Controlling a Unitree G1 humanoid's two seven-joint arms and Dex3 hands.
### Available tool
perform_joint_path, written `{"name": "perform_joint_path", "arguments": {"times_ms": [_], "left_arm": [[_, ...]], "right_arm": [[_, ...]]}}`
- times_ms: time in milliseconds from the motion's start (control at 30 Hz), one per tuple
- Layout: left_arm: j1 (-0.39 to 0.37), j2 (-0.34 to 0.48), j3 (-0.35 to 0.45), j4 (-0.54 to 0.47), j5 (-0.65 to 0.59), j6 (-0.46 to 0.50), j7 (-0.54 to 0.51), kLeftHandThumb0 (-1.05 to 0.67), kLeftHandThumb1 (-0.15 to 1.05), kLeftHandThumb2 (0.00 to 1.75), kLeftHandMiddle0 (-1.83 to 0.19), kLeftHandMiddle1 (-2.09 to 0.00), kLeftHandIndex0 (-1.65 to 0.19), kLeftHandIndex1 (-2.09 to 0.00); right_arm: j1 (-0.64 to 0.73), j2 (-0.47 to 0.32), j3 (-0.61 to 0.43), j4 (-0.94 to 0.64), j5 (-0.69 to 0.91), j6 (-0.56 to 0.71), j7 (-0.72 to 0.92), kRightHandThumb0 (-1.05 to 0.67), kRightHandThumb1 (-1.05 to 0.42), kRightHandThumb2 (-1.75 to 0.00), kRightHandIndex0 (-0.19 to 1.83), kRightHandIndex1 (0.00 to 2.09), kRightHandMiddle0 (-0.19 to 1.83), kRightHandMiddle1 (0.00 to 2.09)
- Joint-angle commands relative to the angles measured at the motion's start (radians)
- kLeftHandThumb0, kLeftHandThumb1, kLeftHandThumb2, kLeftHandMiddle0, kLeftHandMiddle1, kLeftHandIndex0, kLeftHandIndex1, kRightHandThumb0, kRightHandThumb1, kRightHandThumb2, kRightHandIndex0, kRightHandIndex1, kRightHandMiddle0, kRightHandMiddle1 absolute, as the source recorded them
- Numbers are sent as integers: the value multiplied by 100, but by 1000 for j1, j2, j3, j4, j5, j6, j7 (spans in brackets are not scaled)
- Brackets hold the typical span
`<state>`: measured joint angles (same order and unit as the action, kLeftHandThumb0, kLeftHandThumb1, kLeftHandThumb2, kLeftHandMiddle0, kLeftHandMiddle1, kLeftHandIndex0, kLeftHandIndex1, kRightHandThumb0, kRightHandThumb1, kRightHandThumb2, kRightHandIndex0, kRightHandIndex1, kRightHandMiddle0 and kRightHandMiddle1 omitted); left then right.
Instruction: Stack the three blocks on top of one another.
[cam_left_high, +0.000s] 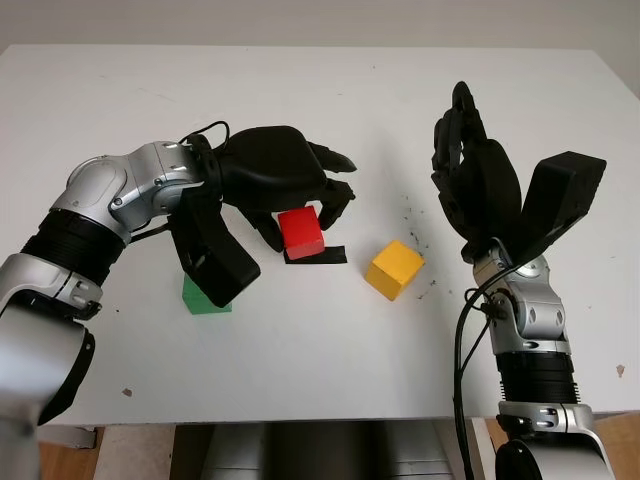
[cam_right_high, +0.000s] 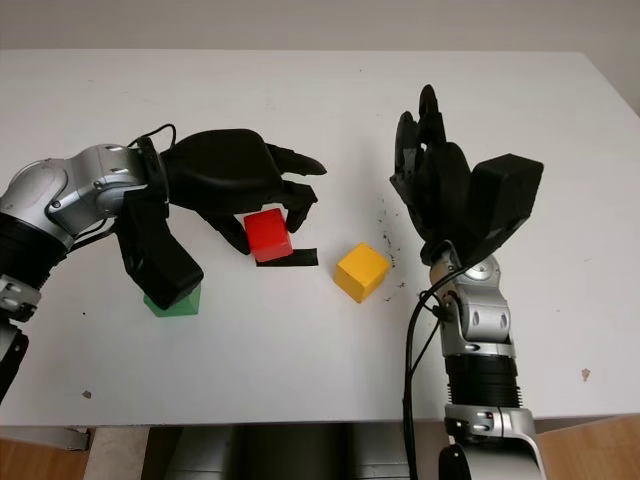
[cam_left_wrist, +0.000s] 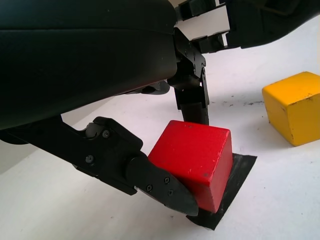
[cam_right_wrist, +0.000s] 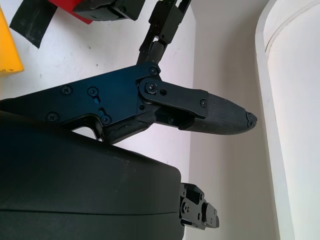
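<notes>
On your white table (cam_left_high: 330, 120) nothing is stacked yet: all three blocks are apart near the middle. Your left hand (cam_left_high: 300, 190) has its fingers clamped around the glossy red cube (cam_left_high: 302, 232) above a black tape patch (cam_left_high: 330, 256). Your right hand (cam_left_high: 480, 190) hovers unclenched, holding nothing, beside the yellow cube (cam_left_high: 394, 268); the green cube (cam_left_high: 205, 298) waits toward the left edge.

red block (cam_left_high: 301, 232) tilted above black tape | yellow block (cam_left_high: 394, 269) right, apart | green block (cam_left_high: 205, 299) left, flat

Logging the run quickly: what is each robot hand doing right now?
Left robot hand: shut on the red block.
Right robot hand: open, raised beside the yellow block.
</notes>
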<state>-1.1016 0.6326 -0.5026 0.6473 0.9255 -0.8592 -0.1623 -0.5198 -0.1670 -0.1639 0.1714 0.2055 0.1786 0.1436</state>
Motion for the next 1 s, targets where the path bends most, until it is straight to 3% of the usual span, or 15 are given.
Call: {"name": "perform_joint_path", "arguments": {"times_ms": [0,133,467,967], "left_arm": [[-40,-14,-13,17,9,-12,27,-40,85,5,-27,-6,-53,-136],[-60,-19,-37,32,52,-30,88,-43,86,5,-28,-7,-51,-142],[-75,-42,-70,58,79,-37,131,-48,86,5,-30,-7,-52,-138],[-77,-61,-102,78,93,-28,119,-44,87,6,-26,-5,-48,-135]], "right_arm": [[13,0,-2,-28,-2,-2,-6,-76,-105,-66,-19,0,-19,0],[18,-1,-1,-36,-1,3,-7,-76,-105,-66,-19,0,-19,0],[21,0,-1,-39,8,8,1,-76,-105,-66,-19,0,-19,0],[28,1,2,-60,2,27,-8,-75,-105,-67,-19,0,-19,0]]}}
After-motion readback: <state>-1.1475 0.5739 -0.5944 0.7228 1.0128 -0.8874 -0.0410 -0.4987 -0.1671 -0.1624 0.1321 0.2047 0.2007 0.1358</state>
